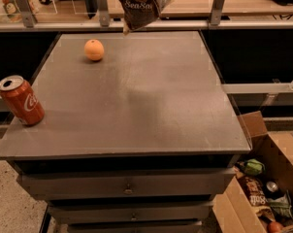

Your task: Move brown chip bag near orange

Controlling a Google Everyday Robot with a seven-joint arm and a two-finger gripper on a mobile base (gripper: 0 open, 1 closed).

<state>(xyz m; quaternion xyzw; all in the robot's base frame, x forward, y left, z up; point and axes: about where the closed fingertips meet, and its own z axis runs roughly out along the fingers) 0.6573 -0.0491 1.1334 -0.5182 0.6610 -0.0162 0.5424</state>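
Note:
The brown chip bag hangs in the air above the far edge of the grey table. Only its lower part shows, with white "Sea Salt" script, and its top is cut off by the frame's upper edge. The gripper is out of view above that edge, where the bag hangs from. The orange sits on the table at the far left, to the left of and below the bag's lower corner.
A red Coca-Cola can stands at the table's left edge, near the front. An open cardboard box of snacks and cans sits on the floor at the right. A rail with posts runs behind the table.

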